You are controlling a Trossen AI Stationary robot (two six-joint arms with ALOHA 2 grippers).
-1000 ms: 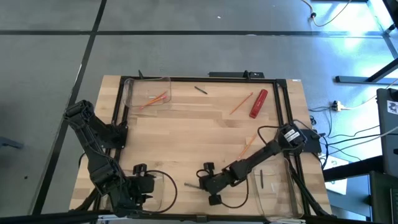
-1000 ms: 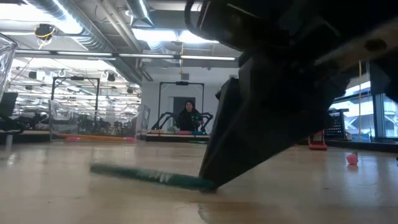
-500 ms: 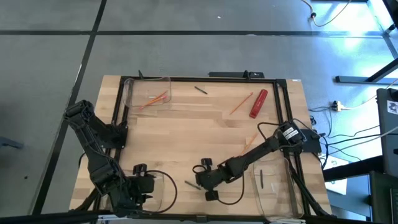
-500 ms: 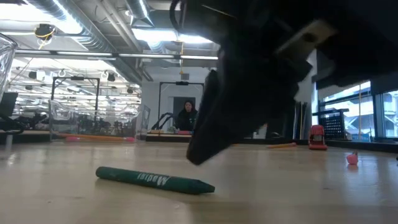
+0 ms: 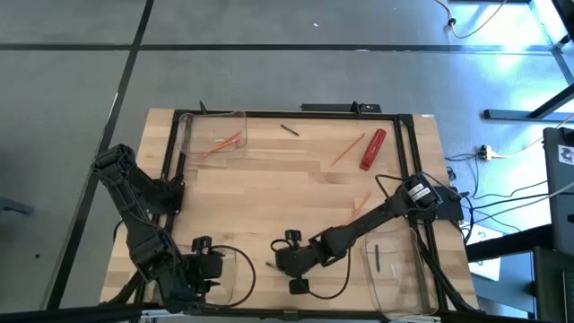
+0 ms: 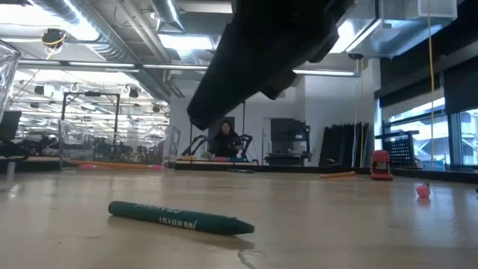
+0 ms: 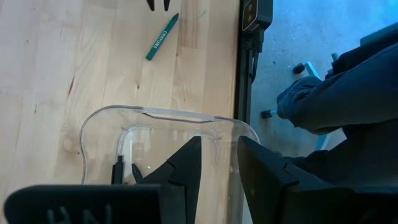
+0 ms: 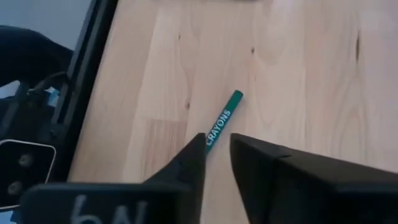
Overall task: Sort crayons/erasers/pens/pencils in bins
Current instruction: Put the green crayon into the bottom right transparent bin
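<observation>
A green crayon [image 5: 272,266] lies flat on the wood near the table's near edge; it also shows in the low view [image 6: 179,217] and the right wrist view [image 8: 222,120]. My right gripper [image 5: 280,261] hovers just above and right of it, fingers a narrow gap apart [image 8: 216,146], holding nothing. My left gripper [image 5: 213,266] waits, empty and narrowly open [image 7: 221,146], over the near-left clear bin [image 7: 168,114]. The far-left bin [image 5: 212,135] holds orange pencils. The near-right bin [image 5: 392,265] holds a black pen [image 5: 378,257].
On the far side lie a black pen [image 5: 289,129], an orange pencil [image 5: 348,149] and a red stapler [image 5: 373,150]. Another pencil [image 5: 359,205] lies under my right arm. A person sits beyond the table [image 6: 226,140]. A black frame rims the table [image 5: 170,170].
My right gripper has risen off the crayon's end, which its tip stood on a second ago, and gone a little toward the table's left edge. The crayon stays on the wood but has rolled slightly, its lettering turned.
</observation>
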